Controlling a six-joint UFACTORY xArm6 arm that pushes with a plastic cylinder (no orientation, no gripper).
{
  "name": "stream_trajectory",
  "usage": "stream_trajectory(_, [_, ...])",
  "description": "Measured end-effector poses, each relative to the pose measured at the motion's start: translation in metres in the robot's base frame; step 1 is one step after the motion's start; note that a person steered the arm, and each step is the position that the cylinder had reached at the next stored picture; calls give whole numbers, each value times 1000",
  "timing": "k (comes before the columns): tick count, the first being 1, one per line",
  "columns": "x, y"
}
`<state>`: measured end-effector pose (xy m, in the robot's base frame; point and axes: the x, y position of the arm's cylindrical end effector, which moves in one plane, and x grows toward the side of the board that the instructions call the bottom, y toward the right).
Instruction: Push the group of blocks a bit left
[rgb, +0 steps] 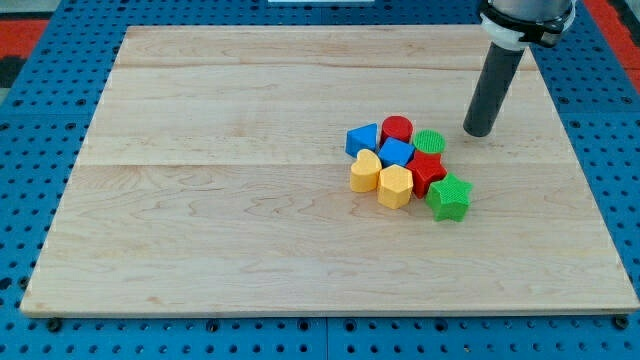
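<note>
Wooden board (250, 200) lay on a blue pegboard surface (40, 80); the blocks sat packed in one cluster on the board's right half, a little above mid-height in the view; counted eight: blue triangular block (362, 139) at the cluster's upper left, red cylinder (397, 129) at its top, green cylinder (430, 142) at upper right, blue block (397, 153) in the middle (shape not clear), yellow heart-shaped block (365, 172) at lower left, yellow hexagonal block (395, 186) at the bottom, red block (428, 171) right of that (star-like, not certain), green star block (449, 197) at lower right; most appeared to touch their neighbours, the green star sticking out furthest toward the view's bottom right. My tip (479, 132) stood on the board just to the view's right of the green cylinder, near but apart, a strip of bare wood between; the rod is a plain pusher with no jaws, so nothing was held and no block was in contact. Judged the step as the approach, tip placed on the cluster's right flank, push not yet begun. Next move would call for a short sweep toward the view's left, aimed lower than the present line, nearer the cluster's middle; at this height the tip would likely catch only the green and red cylinders and peel them off the top; the green star might lag and need a separate nudge; stroke kept brief, since only a small shift is asked.
</note>
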<state>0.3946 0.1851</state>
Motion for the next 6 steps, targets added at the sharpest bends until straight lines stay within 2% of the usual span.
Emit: stream_trajectory(6, [2, 17])
